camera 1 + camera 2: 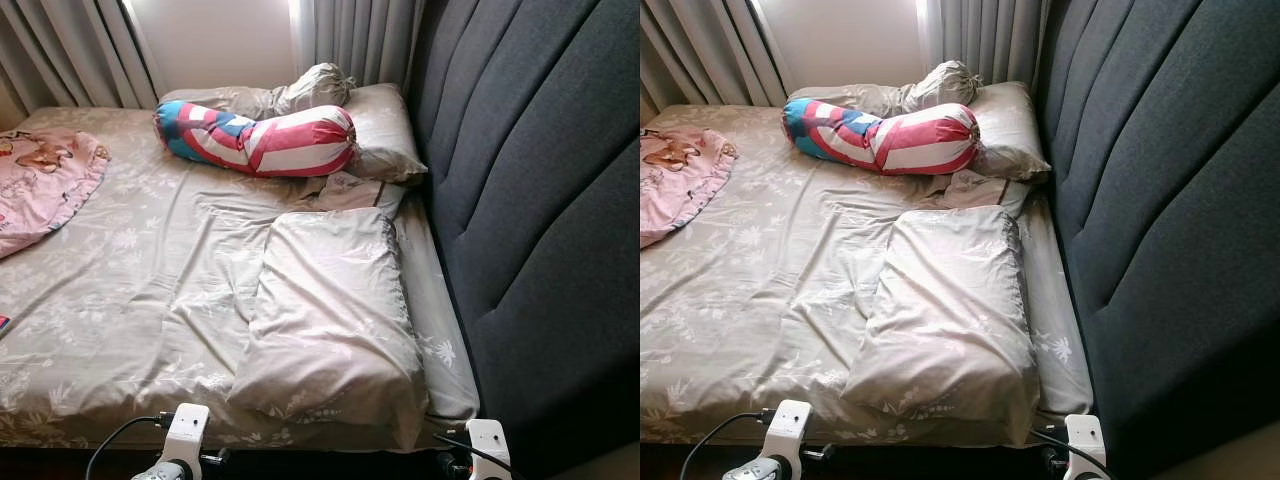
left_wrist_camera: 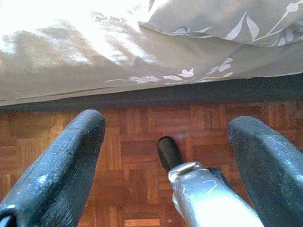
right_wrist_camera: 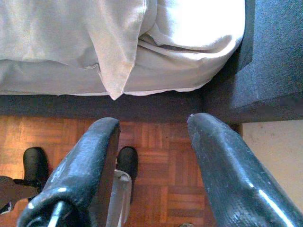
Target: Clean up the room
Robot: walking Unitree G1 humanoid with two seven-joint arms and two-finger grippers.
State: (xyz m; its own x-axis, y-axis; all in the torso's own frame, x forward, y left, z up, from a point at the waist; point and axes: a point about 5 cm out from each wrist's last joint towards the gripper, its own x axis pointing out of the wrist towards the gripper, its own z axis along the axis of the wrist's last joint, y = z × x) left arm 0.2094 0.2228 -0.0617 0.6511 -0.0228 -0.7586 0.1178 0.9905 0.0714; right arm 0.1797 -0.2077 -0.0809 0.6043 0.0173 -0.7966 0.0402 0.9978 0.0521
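Both grippers low at the bed's near edge, fingers spread, holding nothing.

Left gripper [image 2: 165, 156] hangs over parquet floor [image 2: 137, 137], fingers wide apart; the bed [image 1: 150, 290] edge and floral sheet lie just ahead of it. Right gripper [image 3: 151, 161] also parted, near the dark headboard [image 1: 540, 200]; a corner of the large grey pillow [image 1: 330, 320] droops over the mattress edge ahead of it. Farther beyond: striped bolster [image 1: 260, 138], second pillow [image 1: 385, 130], pink blanket [image 1: 45, 180] off past the left gripper. No legible writing.
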